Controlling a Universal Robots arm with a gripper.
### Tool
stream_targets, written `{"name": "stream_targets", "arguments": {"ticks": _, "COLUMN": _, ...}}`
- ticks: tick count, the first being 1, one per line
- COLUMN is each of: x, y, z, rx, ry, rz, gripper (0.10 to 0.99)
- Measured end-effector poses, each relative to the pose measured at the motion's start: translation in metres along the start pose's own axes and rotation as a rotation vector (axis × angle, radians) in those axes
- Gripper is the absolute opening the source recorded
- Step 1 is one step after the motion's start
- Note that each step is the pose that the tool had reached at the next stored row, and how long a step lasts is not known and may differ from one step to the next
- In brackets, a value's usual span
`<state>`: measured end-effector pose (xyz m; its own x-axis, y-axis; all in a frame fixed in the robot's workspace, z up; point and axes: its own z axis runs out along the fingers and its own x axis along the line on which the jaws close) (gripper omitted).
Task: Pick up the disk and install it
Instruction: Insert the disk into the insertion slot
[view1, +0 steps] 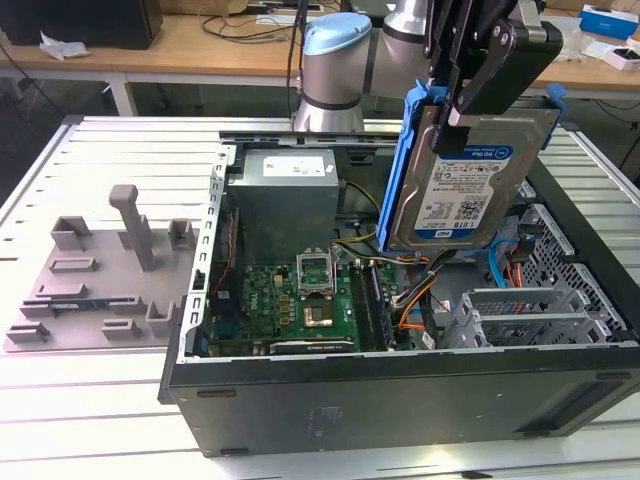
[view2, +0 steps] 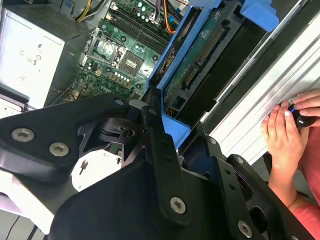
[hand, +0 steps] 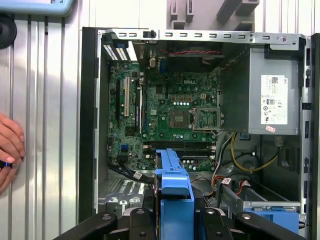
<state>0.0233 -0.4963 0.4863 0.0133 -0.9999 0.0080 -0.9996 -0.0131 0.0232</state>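
The gripper (view1: 448, 128) hangs over an open computer case (view1: 400, 400) with its fingers (view1: 468, 90) clenched on the upper edge of the disk (view1: 470, 195). The disk hangs from them nearly upright, label facing out, its blue carrier bracket running along both sides. It is lifted clear of the case and touches nothing else. Directly below the fingers lie bundled cables and the grey metal drive cage (view1: 520, 315). The green motherboard (view1: 300, 300) and the grey power-supply box (view1: 285, 200) sit off to one side of them, lower down. A person's hand (view2: 282, 132) rests on the ribbed table outside the case wall, well apart from the fingers.
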Motion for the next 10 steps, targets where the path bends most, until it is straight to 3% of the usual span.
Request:
{"name": "stream_targets", "arguments": {"ticks": 2, "x": 0.0001, "y": -0.0001, "z": 0.0003, "rx": 0.001, "ry": -0.0004, "rz": 0.0, "gripper": 0.369}}
{"name": "stream_targets", "arguments": {"ticks": 5, "x": 0.0066, "y": 0.0001, "z": 0.0027, "rx": 0.011, "ry": -0.0004, "rz": 0.0, "gripper": 0.369}}
{"name": "stream_targets", "arguments": {"ticks": 10, "x": 0.0171, "y": 0.0001, "z": 0.0047, "rx": 0.011, "ry": -0.0072, "rz": 0.0, "gripper": 0.369}}
